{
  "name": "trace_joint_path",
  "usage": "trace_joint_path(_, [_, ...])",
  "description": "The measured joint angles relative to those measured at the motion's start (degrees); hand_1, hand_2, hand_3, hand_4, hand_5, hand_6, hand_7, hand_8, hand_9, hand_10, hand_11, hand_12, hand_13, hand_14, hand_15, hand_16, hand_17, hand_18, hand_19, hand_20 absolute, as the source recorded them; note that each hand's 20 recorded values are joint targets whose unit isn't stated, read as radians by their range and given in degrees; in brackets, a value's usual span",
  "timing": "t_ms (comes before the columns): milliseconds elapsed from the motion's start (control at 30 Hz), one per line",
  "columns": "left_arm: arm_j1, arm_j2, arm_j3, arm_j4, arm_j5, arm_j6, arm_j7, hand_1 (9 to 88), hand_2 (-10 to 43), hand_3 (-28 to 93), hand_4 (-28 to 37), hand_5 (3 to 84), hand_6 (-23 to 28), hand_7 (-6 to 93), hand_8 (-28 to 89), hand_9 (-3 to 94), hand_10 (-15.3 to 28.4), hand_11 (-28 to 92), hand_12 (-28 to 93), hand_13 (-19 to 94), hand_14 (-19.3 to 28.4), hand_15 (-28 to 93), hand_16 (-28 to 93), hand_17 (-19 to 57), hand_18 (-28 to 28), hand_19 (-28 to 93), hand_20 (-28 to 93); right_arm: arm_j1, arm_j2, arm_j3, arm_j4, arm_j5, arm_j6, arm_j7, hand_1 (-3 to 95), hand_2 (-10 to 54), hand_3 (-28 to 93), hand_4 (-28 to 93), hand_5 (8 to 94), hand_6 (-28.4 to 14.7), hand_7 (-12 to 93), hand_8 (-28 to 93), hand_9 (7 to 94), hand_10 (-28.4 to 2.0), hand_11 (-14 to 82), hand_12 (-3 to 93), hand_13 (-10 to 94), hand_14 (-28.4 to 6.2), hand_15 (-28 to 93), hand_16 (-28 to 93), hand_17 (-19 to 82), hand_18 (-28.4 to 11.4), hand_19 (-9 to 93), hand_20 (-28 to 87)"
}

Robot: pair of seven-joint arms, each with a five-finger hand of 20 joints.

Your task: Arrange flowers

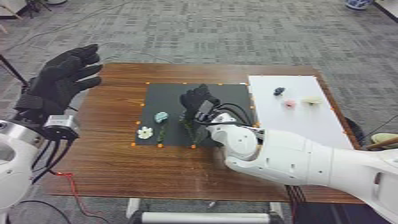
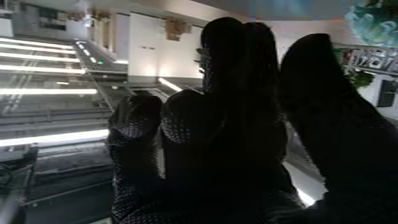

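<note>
From where I stand, the task's flowers lie on 2 surfaces: a white bloom and a pale blue one with a green stem on the dark mat, and dark, pink and cream blooms on the white sheet. Over the dark mat, the right hand is closed, but I can't tell whether it touches the stem nearby. The left hand is raised beside the table, relaxed and unclenched.
</note>
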Motion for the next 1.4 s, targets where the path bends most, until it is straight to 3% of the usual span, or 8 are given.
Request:
trace_joint_path(200, [0.0, -0.07, -0.07, 0.0, 0.0, 0.0, -0.02, 24.0, -2.4, 68, -28.3, 22.7, 1.7, 22.3, -11, 17.2, 9.8, 22, 19, 6, 12.7, 44, -6, -10.8, 19.1, 41, 12, -0.2, 0.5, 0.7, -0.6, -0.1, -0.5, 0.0, 35.9, -9.5, 83, -28, 62.1, 1.9, 39, 1, 69.7, -6.7, 32.3, 42.6, 66, -6.1, 78, 39, 31, -20.8, 84, 58])
trace_joint_path(300, [0.2, -0.1, -0.28, 0.0, -0.01, 0.0, -0.04, 24.0, -2.5, 68, -28.3, 22.7, 1.7, 22.4, -11, 17.2, 9.8, 22, 19, 6, 12.7, 44, -6, -10.8, 19.1, 41, 12, -1.1, 1.3, 2.4, -1.9, -0.8, -1.3, 0.1, 32.3, -9.5, 87, -28, 56.4, 0.8, 38, -15, 61.8, -9.3, 39.3, 31.1, 65, -6.4, 79, 39, 31, -21.3, 85, 59])
trace_joint_path(467, [1.0, -0.6, -1.1, -0.17, -0.02, -0.02, -0.08, 24.0, -2.4, 68, -28.3, 22.8, 1.8, 22.4, -11, 17.2, 9.8, 22, 19, 6, 12.6, 44, -6, -10.8, 19.1, 41, 12, -5.8, 4.8, 10.4, -7.9, -2.1, -2.0, 1.6, 30.3, -9.5, 88, -28, 44.9, -4.0, 33, -14, 49.6, -11.1, 31.5, 24.4, 63, -6.1, 75, 35, 31, -20.9, 84, 55])
trace_joint_path(600, [2.4, -1.26, -2.18, -0.57, -0.03, 0.01, -0.08, 24.0, -2.4, 68, -28.3, 22.8, 1.7, 22.5, -11, 17.3, 9.9, 22, 19, 6, 12.6, 44, -6, -10.8, 19.1, 41, 12, -10.2, 9.3, 18.0, -12.6, -2.2, -2.4, 2.7, 29.7, -9.5, 89, -28, 42.5, -5.3, 29, -13, 46.4, -12.0, 25.7, 22.0, 60, -6.8, 75, 33, 28, -20.9, 82, 54])
trace_joint_path(733, [4.4, -2.0, -3.62, -1.26, -0.03, 0.06, -0.08, 24.1, -2.4, 68, -28.3, 22.7, 1.8, 22.5, -11, 17.3, 9.8, 22, 19, 6, 12.6, 44, -6, -10.8, 19.1, 41, 12, -14.4, 14.8, 25.3, -13.1, -1.0, -3.3, 4.0, 29.4, -9.5, 88, -28, 40.2, -6.6, 23, -12, 44.2, -12.8, 20.2, 20.3, 58, -7.5, 75, 31, 27, -20.7, 81, 52])
trace_joint_path(967, [6.7, -2.97, -5.01, -1.79, -0.03, 0.14, 0.01, 24.0, -2.4, 68, -28.3, 22.7, 1.7, 22.5, -11, 17.2, 9.8, 22, 19, 6, 12.6, 44, -6, -10.8, 19.2, 41, 12, -23.9, 24.4, 40.0, -11.2, 5.4, -8.1, 5.2, 30.0, -9.5, 88, -28, 34.7, -6.0, 18, -11, 41.2, -7.9, 13.7, 16.5, 59, -7.5, 75, 29, 28, -20.6, 81, 51])
trace_joint_path(1133, [7.0, -3.1, -4.97, -1.83, -0.03, 0.21, -0.05, 24.1, -2.4, 68, -28.3, 22.7, 1.7, 22.5, -11, 17.2, 9.8, 22, 19, 6, 12.7, 44, -5, -10.8, 19.2, 41, 12, -24.4, 28.4, 38.2, -8.8, 5.1, -9.0, 6.4, 30.5, -9.5, 88, -28, 37.6, -4.9, 19, -11, 43.8, -7.5, 15.2, 15.6, 61, -7.6, 75, 29, 29, -20.7, 82, 51])
trace_joint_path(1400, [7.0, -3.11, -4.71, -1.83, -0.03, 0.23, -0.02, 24.1, -2.4, 68, -28.3, 22.6, 1.7, 22.7, -11, 17.2, 9.8, 22, 19, 7, 12.7, 44, -6, -10.8, 19.2, 41, 12, -22.6, 27.7, 35.5, -7.5, 5.0, -14.1, 5.5, 30.9, -9.5, 86, -28, 41.1, -4.0, 21, -11, 48.4, -7.4, 17.8, 15.8, 62, -7.0, 76, 29, 30, -20.8, 82, 51])
